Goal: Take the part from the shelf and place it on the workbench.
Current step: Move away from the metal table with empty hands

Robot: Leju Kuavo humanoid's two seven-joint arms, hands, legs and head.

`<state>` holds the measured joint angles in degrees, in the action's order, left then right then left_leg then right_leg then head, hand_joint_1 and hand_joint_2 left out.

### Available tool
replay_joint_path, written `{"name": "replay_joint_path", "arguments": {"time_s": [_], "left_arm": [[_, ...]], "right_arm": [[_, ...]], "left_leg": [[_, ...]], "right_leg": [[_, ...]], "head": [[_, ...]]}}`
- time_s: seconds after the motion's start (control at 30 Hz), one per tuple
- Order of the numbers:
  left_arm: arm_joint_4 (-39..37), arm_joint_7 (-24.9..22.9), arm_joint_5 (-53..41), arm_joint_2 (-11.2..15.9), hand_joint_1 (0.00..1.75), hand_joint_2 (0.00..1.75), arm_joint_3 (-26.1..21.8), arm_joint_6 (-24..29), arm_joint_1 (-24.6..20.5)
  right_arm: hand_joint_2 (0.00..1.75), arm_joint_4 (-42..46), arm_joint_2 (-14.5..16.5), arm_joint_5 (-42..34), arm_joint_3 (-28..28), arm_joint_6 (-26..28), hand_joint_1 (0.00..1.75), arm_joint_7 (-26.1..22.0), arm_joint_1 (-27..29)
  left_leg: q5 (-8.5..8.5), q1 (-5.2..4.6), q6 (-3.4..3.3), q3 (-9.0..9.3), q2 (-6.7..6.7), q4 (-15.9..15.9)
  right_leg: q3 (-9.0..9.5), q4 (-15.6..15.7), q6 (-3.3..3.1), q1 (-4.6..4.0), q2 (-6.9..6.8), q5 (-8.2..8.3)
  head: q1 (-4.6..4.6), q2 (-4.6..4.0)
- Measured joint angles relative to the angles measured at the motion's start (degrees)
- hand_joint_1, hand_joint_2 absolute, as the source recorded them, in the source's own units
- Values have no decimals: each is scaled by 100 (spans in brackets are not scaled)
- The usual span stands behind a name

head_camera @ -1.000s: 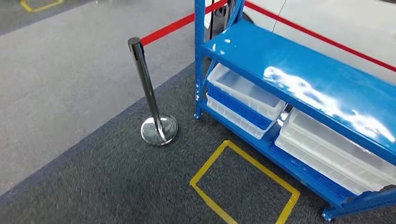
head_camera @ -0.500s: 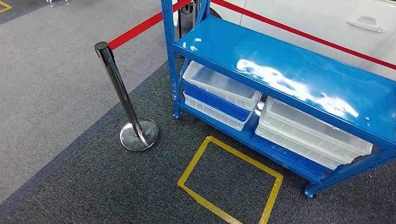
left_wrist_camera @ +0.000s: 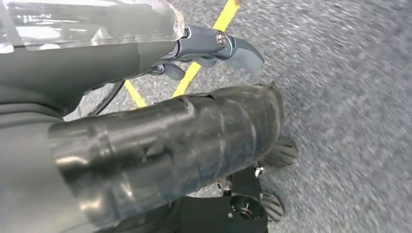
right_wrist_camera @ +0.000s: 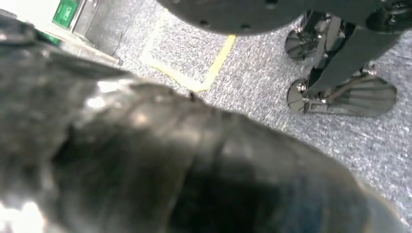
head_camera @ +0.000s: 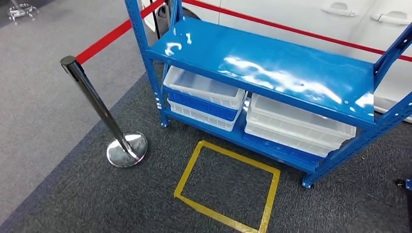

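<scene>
Shelf point(head_camera: 272, 73), glossy blue steel, stands ahead of me with translucent white plastic trays point(head_camera: 296, 126) stacked on its lower deck. My left hand point(left_wrist_camera: 214, 46) hangs over speckled grey carpet holding nothing, fingers loose; the right hand's state I cannot tell.

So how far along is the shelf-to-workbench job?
Done: nothing yet by the look of it. In hand: the head view faces the blue metal shelf rack, with the yellow taped floor rectangle in front of it. The left hand hangs over the grey carpet with nothing visibly in it. Left: find the part (top shelf bare; white plastic bins below, contents unclear), grasp it, carry it to the workbench.
</scene>
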<state>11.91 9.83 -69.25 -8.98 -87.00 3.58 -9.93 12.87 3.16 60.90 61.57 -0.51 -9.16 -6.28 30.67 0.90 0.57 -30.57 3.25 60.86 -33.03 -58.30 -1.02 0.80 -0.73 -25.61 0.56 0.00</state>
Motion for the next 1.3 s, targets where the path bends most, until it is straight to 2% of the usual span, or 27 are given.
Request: {"name": "replay_joint_path", "arguments": {"time_s": [0.07, 0.1, 0.13, 0.17, 0.2, 0.27, 0.3, 0.33, 0.37, 0.43, 0.5, 0.57, 0.6, 0.63, 0.67, 0.7, 0.77, 0.83, 0.87, 0.93, 1.0, 1.07, 1.13, 1.17, 1.2, 1.23, 1.3], "left_arm": [[0, -5, -21, 2, 0, 0, 10, 4, 13], [0, -9, -30, 0, 0, 0, 12, 6, 24], [0, -12, -34, -2, 0, 0, 15, 7, 35], [0, -14, -37, -3, 0, 0, 18, 7, 44], [0, -15, -39, -4, 0, 0, 23, 6, 48], [0, -14, -42, 1, 0, 0, 35, 3, 52], [0, -14, -43, 5, 0, 0, 41, -1, 53], [0, -13, -46, 10, 0, 0, 45, -5, 48], [0, -12, -49, 13, 0, 0, 49, -10, 44], [0, -11, -57, 7, 0, 0, 55, -21, 31], [0, -8, -62, -3, 0, 0, 58, -34, 35], [0, -6, -64, -6, 0, 0, 60, -39, 47], [0, -7, -64, -5, 0, 0, 60, -37, 53], [0, -8, -63, -5, 0, 0, 60, -34, 57], [0, -11, -62, -4, 0, 0, 60, -31, 57], [0, -14, -61, -6, 0, 0, 60, -28, 55], [0, -17, -61, -13, 0, 0, 60, -26, 54], [0, -18, -61, -17, 0, 0, 61, -24, 50], [0, -19, -61, -17, 0, 0, 61, -23, 43], [0, -19, -61, -19, 0, 0, 62, -23, 21], [0, -18, -61, -19, 0, 0, 63, -23, 5], [0, -17, -61, -17, 0, 0, 64, -22, 6], [0, -21, -61, -20, 0, 0, 64, -21, 27], [0, -22, -60, -21, 0, 0, 64, -21, 39], [0, -23, -60, -22, 0, 0, 64, -21, 48], [0, -23, -59, -21, 0, 0, 64, -21, 51], [0, -23, -57, -13, 0, 0, 63, -20, 51]], "right_arm": [[0, 0, 1, 2, 0, 10, 0, 7, -8], [0, 0, 1, 3, 0, 15, 0, 10, -11], [0, 0, 1, 5, 1, 19, 0, 14, -11], [0, 0, 1, 8, 1, 21, 0, 15, -11], [0, 0, 1, 10, 2, 22, 0, 17, -11], [0, -1, 7, 13, 2, 18, 0, 19, -12], [0, -1, 11, 14, 2, 14, 0, 20, -15], [0, -1, 16, 14, 2, 11, 0, 20, -16], [0, -1, 21, 14, 2, 9, 0, 20, -13], [0, 0, 17, 14, 2, 9, 0, 20, 3], [0, 0, 10, 15, 3, 7, 0, 19, 10], [0, 0, 8, 16, 4, 3, 0, 17, -3], [0, 0, 8, 16, 4, 3, 0, 16, -8], [0, 0, 8, 16, 4, 3, 0, 15, -11], [0, 0, 8, 16, 4, 4, 0, 14, -9], [0, 0, 7, 16, 4, 6, 0, 14, -5], [0, 0, 5, 16, 4, 9, 0, 14, -3], [0, 0, 5, 16, 4, 9, 0, 12, -18], [0, 0, 5, 16, 4, 9, 0, 11, -26], [0, 0, 5, 16, 4, 9, 0, 9, -25], [0, 0, 11, 16, 4, 9, 0, 9, -19], [0, 0, 16, 16, 4, 9, 0, 9, -23], [0, 0, 16, 16, 4, 10, 0, 9, -25], [0, 0, 16, 16, 4, 11, 0, 9, -24], [0, 0, 16, 16, 4, 12, 0, 9, -24], [0, 0, 16, 16, 4, 13, 0, 9, -23], [0, -1, 25, 16, 4, 11, 0, 9, -25]], "left_leg": [[382, 12, 22, -337, -218, 708], [525, 14, 30, -521, -257, 1073], [571, 16, 35, -650, -271, 1309], [495, 16, 35, -686, -276, 1334], [309, 17, 28, -615, -285, 1128], [-130, 15, -15, -307, -411, 358], [-259, 15, -38, -186, -482, 38], [-313, 9, -57, -116, -542, -153], [-305, -1, -76, -95, -562, -217], [-333, 3, -130, -71, -493, -261], [-371, 27, -208, -42, -403, -320], [-377, 28, -256, -32, -304, -344], [-370, 24, -268, -33, -251, -343], [-362, 22, -269, -31, -202, -340], [-353, 21, -265, -24, -156, -338], [-341, 23, -257, -11, -117, -335], [-302, 23, -217, 28, -43, -323], [-253, -1, -149, 51, 27, -299], [-236, -15, -112, 61, 61, -295], [-215, -21, -43, 91, 122, -307], [-94, -1, 16, 65, 30, -174], [246, 17, 49, -200, -171, 418], [549, 18, 57, -581, -261, 1180], [554, 18, 54, -687, -272, 1363], [441, 18, 42, -690, -277, 1323], [235, 17, 20, -595, -295, 1071], [-186, 9, -55, -291, -455, 303]], "right_leg": [[7, 19, -55, 8, 74, 11], [3, 15, -65, 2, 120, 8], [4, 10, -69, -5, 176, 4], [7, 0, -67, -9, 235, -1], [14, -13, -58, -11, 296, -9], [16, -52, -25, -17, 404, -34], [3, -75, 1, -24, 450, -46], [-14, -90, 30, -26, 486, -51], [-30, -96, 65, -27, 520, -49], [-45, -95, 137, -15, 548, -46], [-128, -284, 198, -13, 384, -179], [-427, -902, 252, -1, 177, -521], [-620, -1281, 278, 10, 137, -685], [-765, -1565, 301, 24, 120, -768], [-816, -1661, 317, 36, 107, -740], [-750, -1526, 324, 47, 88, -606], [-369, -772, 304, 49, -40, -232], [-99, -207, 226, 8, -150, -49], [-76, -133, 182, -16, -159, -58], [-82, -124, 98, -26, -74, -53], [-53, -83, 16, -5, -12, -35], [-39, -59, -49, 5, 49, -23], [-44, -62, -77, -12, 138, -24], [-40, -64, -81, -24, 191, -25], [-31, -66, -81, -33, 248, -25], [-19, -67, -79, -41, 303, -26], [-12, -85, -64, -59, 401, -35]], "head": [[-3, 0], [-3, 0], [-3, 0], [-3, 0], [-3, 0], [-3, 0], [-3, 0], [-2, 0], [-2, 0], [-3, 0], [3, 0], [8, 0], [7, 0], [8, 0], [8, 0], [8, 0], [9, 0], [6, 0], [4, 0], [3, 0], [3, 0], [1, 0], [1, 0], [1, 0], [1, 0], [1, 0], [2, 0]]}}
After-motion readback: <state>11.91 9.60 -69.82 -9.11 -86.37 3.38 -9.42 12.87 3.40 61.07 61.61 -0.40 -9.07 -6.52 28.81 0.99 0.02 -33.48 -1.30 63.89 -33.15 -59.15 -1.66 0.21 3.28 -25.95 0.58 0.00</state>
